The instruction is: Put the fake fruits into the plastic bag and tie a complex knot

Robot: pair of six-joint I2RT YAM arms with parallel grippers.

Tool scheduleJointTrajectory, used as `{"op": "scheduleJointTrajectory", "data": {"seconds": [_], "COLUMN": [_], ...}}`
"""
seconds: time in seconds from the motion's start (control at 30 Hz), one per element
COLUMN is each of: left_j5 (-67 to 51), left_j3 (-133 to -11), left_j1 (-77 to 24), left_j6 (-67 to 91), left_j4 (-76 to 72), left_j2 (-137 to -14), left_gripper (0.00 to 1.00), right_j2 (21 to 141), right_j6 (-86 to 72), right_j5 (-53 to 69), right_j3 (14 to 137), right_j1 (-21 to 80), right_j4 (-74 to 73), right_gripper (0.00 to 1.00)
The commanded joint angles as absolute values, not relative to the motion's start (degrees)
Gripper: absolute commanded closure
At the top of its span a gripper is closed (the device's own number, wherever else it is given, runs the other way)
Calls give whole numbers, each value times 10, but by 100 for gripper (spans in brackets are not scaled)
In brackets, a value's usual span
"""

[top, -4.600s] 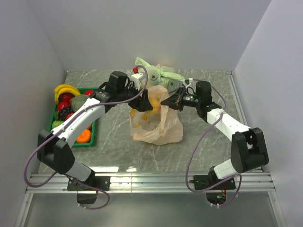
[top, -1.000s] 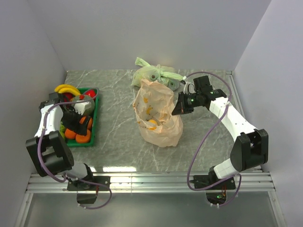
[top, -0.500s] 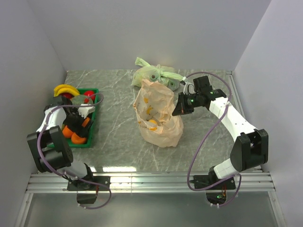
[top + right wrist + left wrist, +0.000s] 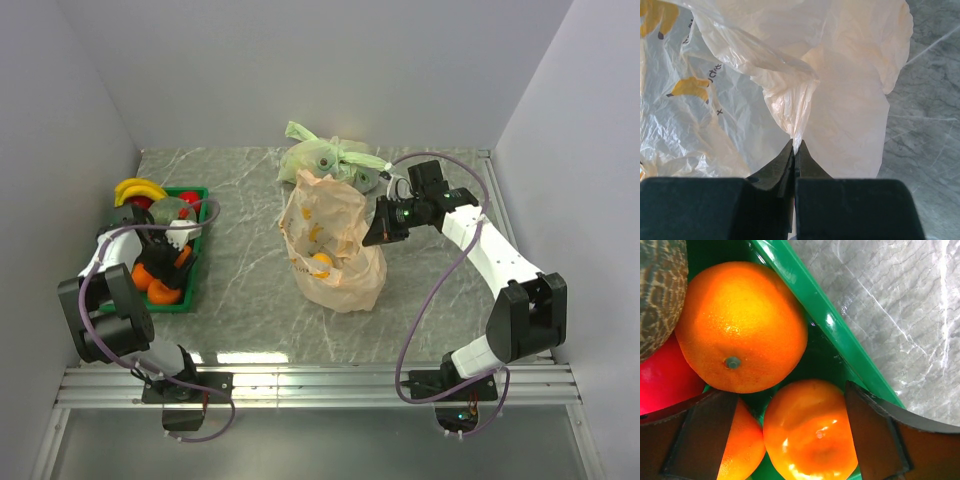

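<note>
- Your left gripper (image 4: 790, 437) stood wide open, low over the near end of the green tray (image 4: 840, 350).
- Its two dark fingers (image 4: 705, 435) straddled one orange (image 4: 810, 435). There was a clear gap on the left side. On the right side the finger sat right at the fruit's edge, and I could not tell whether it touched.
- Nothing was clamped between those jaws; the orange lay in the tray.
- A larger orange (image 4: 742, 325) sat just beyond it, with a third orange (image 4: 745, 445) partly hidden behind the left finger. A red fruit (image 4: 660, 375) and a netted dark green melon (image 4: 660, 285) were at the left edge.
- From above, your left gripper (image 4: 160, 262) was down among the fruits in the tray (image 4: 197, 215), with the yellow banana (image 4: 138, 188) at the tray's far end.
- Your right gripper (image 4: 794, 150) was closed tight, its jaws pinching a thin gathered fold of the plastic bag (image 4: 850, 100).
- From above, that gripper (image 4: 376, 236) held the right side of the peach-orange bag (image 4: 345, 285).
- The bag stood upright mid-table (image 4: 250, 290) with its mouth gaping, well apart from the tray.
- One orange fruit (image 4: 322, 262) showed inside the bag.
- The pale green bag (image 4: 325, 158) lay just behind it, near the back wall.
</note>
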State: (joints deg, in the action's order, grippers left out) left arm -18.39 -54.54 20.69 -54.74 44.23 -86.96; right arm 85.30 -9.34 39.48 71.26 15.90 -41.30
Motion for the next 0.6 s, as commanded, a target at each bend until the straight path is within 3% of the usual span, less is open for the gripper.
{"op": "scheduleJointTrajectory", "data": {"seconds": [0.0,0.03,0.23,0.4,0.47,0.57], "left_j5": [-147,-152,-178,-200,-201,-199], "left_j3": [-534,-547,-590,-626,-631,-635], "left_j1": [214,214,213,214,214,214], "left_j6": [-548,-547,-530,-509,-486,-447], "left_j4": [493,510,556,567,552,530], "left_j2": [-881,-878,-841,-824,-820,-820], "left_gripper": [14,21,36,39,37,23], "right_j2": [854,853,856,860,861,861], "right_j6": [-81,-84,-89,-90,-91,-96], "right_j5": [409,409,417,425,427,428], "right_j3": [737,736,734,738,738,737], "right_j1": [163,163,163,163,163,163], "right_j4": [-415,-413,-405,-405,-405,-403], "right_gripper": [100,100,100,100,100,100]}}
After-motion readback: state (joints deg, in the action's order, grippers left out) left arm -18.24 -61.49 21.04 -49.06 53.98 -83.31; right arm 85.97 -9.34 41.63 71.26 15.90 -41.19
